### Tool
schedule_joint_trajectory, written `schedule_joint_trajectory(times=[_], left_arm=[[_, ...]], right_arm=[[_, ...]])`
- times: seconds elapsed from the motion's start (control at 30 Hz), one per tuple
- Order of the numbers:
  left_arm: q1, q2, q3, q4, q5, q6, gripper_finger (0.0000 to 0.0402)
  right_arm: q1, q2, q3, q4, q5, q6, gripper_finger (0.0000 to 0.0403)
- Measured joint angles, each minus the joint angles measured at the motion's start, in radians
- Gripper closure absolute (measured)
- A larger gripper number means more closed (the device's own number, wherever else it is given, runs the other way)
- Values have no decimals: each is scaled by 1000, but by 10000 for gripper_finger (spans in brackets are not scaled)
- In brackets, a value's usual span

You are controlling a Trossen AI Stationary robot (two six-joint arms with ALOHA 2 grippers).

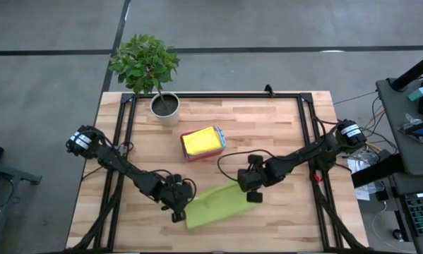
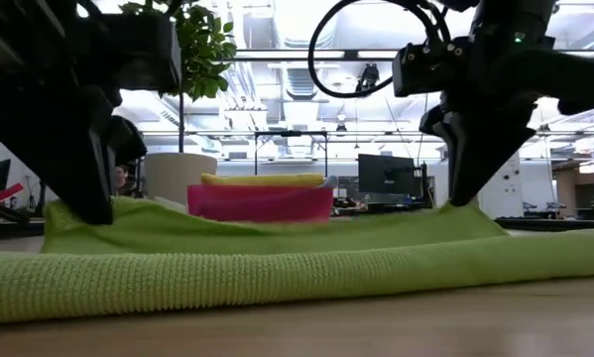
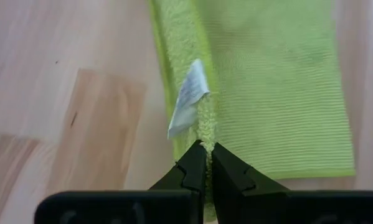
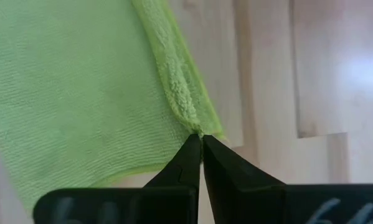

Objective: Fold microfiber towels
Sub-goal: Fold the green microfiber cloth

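A: Both grippers clamped on the lime towel (image 1: 217,206), near edge of the wood table (image 1: 282,134): left gripper (image 3: 206,155) at its left end, right gripper (image 4: 200,142) at its right.

B: Left wrist view alone shows a white tag (image 3: 188,99). Low view shows monitors (image 2: 388,176) in the room behind.

A light wooden table (image 1: 267,127) on a black frame is set on a grey floor (image 1: 42,70). Beyond it, monitors (image 2: 386,177) on desks are seen beneath bright ceiling lights (image 2: 306,20).
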Motion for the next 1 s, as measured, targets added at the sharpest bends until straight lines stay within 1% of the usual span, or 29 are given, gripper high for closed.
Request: schedule_joint_trajectory(times=[0.13, 0.2, 0.37, 0.53, 0.67, 0.8, 0.9, 1.0], left_arm=[[4, 0, 0, -43, 0, -24, 398], [4, 0, 0, -48, 0, -24, 385], [7, 0, 0, -59, -4, -17, 325], [18, 0, 0, -136, -9, -17, 261], [27, -11, 0, -212, -10, -11, 229], [30, -32, 1, -256, -11, 17, 221], [30, -59, 5, -253, -20, 54, 221], [30, -88, 8, -248, -41, 58, 221]], right_arm=[[-4, 0, 0, 2, 43, 2, 390], [-6, 0, 0, 2, 47, 3, 383], [-9, 0, 0, 2, 67, 3, 356], [-24, -4, 0, -29, 67, 3, 327], [-32, -15, 0, -47, 67, 14, 309], [-31, -40, -4, -43, 54, 128, 292], [-31, -66, -27, -29, -6, 248, 273], [-28, -93, -79, 42, -91, 359, 247]])
